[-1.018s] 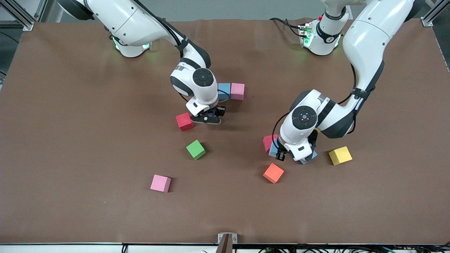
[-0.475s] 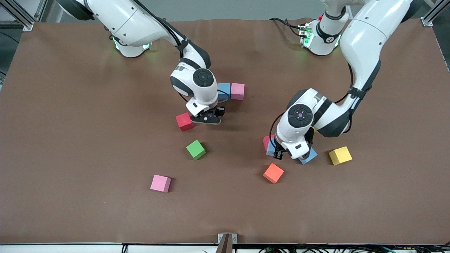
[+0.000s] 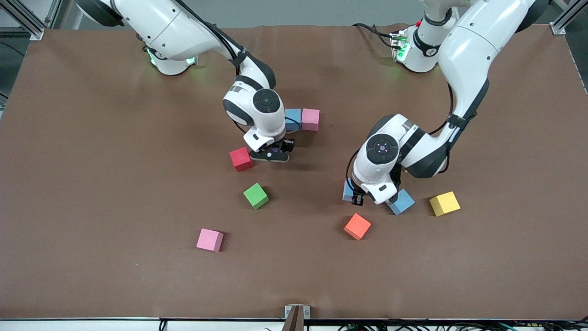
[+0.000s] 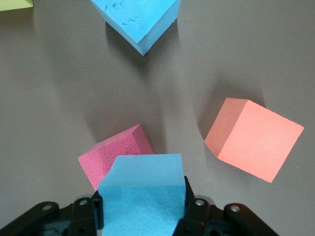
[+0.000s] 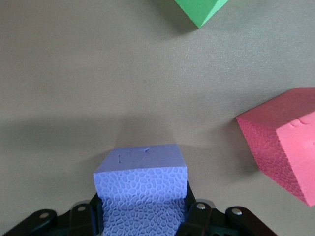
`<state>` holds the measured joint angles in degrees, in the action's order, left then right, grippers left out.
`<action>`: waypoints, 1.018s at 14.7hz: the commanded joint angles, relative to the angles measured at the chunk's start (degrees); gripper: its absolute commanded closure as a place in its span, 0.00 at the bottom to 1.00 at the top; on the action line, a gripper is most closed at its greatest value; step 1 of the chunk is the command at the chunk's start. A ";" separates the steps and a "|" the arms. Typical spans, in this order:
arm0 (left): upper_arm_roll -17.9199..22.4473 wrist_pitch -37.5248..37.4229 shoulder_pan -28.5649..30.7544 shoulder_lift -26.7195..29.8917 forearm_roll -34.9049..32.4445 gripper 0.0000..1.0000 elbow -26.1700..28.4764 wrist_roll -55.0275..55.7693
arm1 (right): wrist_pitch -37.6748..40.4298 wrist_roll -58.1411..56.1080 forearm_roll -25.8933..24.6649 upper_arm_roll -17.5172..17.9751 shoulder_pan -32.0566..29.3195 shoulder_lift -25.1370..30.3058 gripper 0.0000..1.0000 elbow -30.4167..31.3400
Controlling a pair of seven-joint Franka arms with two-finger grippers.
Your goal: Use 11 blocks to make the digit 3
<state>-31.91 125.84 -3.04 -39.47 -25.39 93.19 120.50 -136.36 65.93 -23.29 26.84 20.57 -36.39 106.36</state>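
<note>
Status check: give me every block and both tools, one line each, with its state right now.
Left tool: shut on light blue block, lifted.
Right tool: shut on purple block.
Blue-pink pair: joined, on table.
Red block: loose.
Green block: loose.
Orange block: loose.
Pink block: loose.
Second light blue block: loose.
Yellow block: loose.

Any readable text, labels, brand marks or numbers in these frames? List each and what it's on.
None readable.
Blocks: plain foam faces, no print, e.g. the light blue block and the purple block in the wrist views.
Table: bare brown cover.
Arm joint caps: small marks, too small to read.
</note>
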 commanded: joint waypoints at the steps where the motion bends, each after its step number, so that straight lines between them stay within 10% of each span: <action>1: 0.18 0.11 -0.65 -0.35 -0.10 0.68 -0.46 2.01 | 0.04 1.66 -1.41 -0.48 1.05 -0.09 0.93 0.43; 15: 0.09 0.11 -1.62 -0.61 0.16 0.68 -1.69 7.64 | 0.05 2.18 -1.41 -0.48 1.66 -0.09 0.91 0.86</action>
<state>-31.96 126.08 -4.23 -39.48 -25.39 92.44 127.48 -136.21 66.08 -23.56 26.84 20.94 -36.38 106.39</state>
